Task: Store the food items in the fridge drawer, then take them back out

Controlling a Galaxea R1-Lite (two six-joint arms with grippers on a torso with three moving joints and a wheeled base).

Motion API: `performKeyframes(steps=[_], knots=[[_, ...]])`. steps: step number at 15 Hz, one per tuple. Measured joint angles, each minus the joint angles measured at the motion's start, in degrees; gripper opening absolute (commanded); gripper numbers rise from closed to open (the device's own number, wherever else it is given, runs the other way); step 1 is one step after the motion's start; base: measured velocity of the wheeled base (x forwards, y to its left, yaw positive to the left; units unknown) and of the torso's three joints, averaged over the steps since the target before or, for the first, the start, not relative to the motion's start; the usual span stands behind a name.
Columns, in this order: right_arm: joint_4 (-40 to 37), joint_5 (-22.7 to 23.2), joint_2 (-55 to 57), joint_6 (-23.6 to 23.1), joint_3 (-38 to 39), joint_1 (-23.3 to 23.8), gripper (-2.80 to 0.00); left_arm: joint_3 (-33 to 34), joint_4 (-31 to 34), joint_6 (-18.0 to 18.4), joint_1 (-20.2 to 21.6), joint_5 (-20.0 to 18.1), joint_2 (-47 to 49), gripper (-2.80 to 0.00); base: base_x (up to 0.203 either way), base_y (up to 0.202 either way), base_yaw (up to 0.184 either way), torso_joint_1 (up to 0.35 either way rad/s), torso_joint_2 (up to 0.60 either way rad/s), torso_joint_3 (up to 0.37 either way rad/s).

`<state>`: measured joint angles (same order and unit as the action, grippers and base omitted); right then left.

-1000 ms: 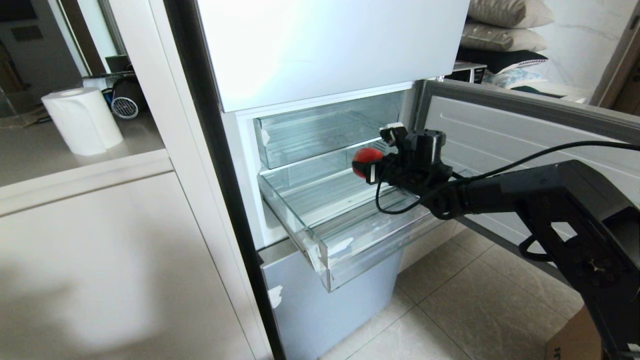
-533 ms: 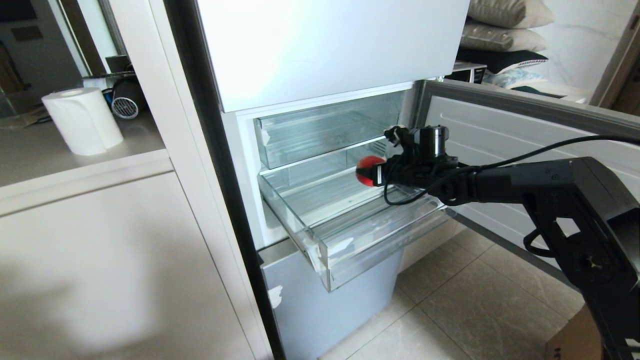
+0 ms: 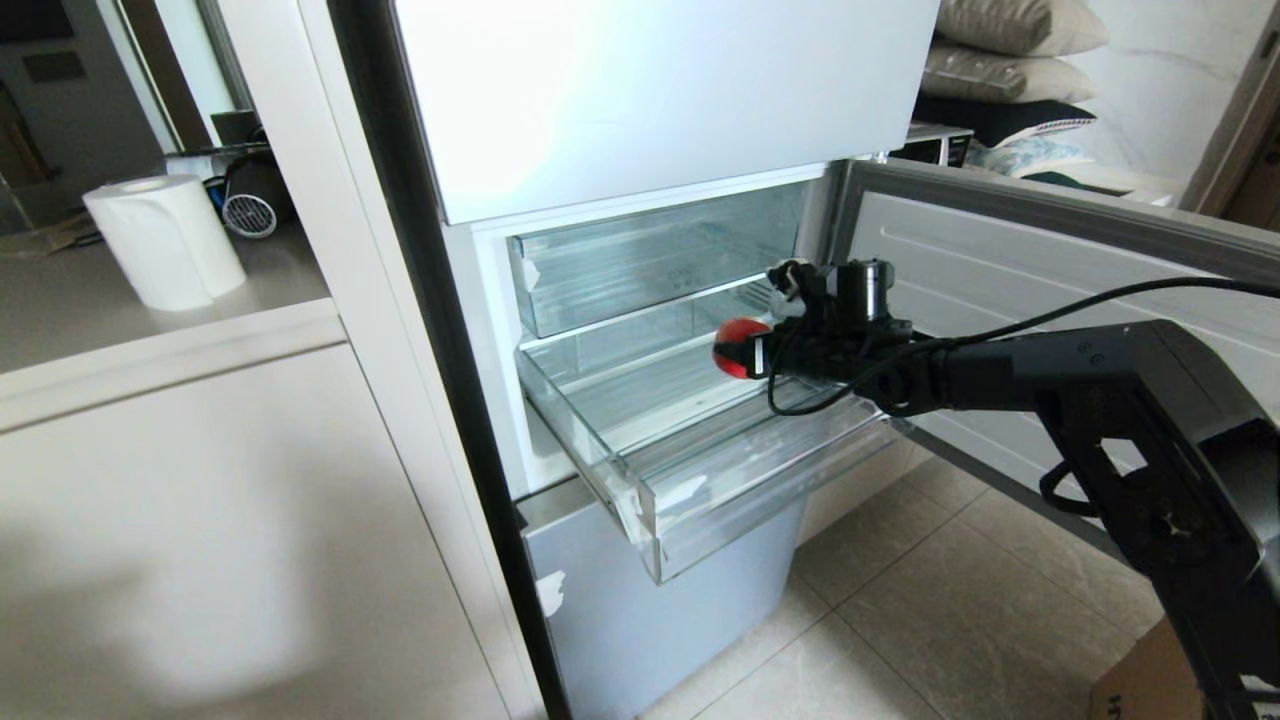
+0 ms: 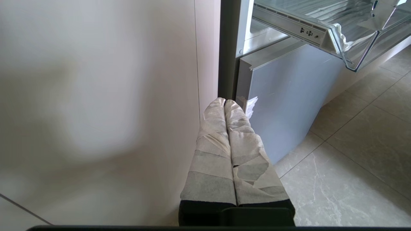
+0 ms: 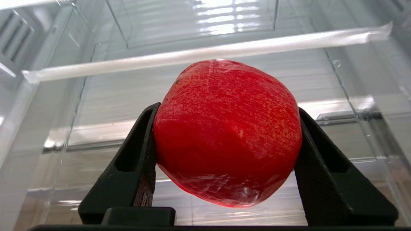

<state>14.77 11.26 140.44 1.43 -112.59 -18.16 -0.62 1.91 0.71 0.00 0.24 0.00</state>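
Kitchen, fridge (image 3: pixel 640 100) door open, clear drawer (image 3: pixel 650 520) pulled out. Your right claw (image 3: pixel 752 352) grips red fruit (image 5: pixel 228 131) above drawer, 1 o'clock. Left claw (image 4: pixel 224 104) closed, empty, parked by cabinet (image 4: pixel 96 96).

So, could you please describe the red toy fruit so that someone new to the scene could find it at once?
Start at the pale-blue glossy fridge with its middle door swung open. Under a shallower clear tray, a wide transparent plastic drawer is pulled out. Above it, the black right claw is shut on a small round red toy fruit, the only coloured thing there.
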Motion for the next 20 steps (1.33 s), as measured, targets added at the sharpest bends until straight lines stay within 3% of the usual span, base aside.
performKeyframes(steps=[9, 10, 15, 20], knots=[[0.0, -0.53, 0.21, 0.06, 0.09, 0.26, 0.0, 0.0, -0.01, 0.0, 0.0, 0.01, 0.0, -2.8, 0.0, 0.0, 0.0, 0.0, 0.0, 0.0], [0.0, -1.07, -0.2, 0.17, 0.2, 0.26, -2.8, 0.0, 0.02, 0.0, 0.0, 0.01, 0.0, -2.8, 0.0, 0.0, 0.0, 0.0, 0.0, 0.0], [-0.95, -5.33, -8.33, -0.2, 4.83, -0.16, -2.8, 0.0, 0.0, -0.01, 0.0, 0.01, 0.0, -2.8, 0.0, 0.0, 0.0, 0.0, 0.0, 0.0], [-1.22, -6.78, -27.87, -0.44, 23.95, -0.43, -2.8, 0.0, -0.01, 0.0, 0.0, 0.01, 0.0, -2.8, 0.0, 0.0, 0.0, 0.0, 0.0, 0.0]])
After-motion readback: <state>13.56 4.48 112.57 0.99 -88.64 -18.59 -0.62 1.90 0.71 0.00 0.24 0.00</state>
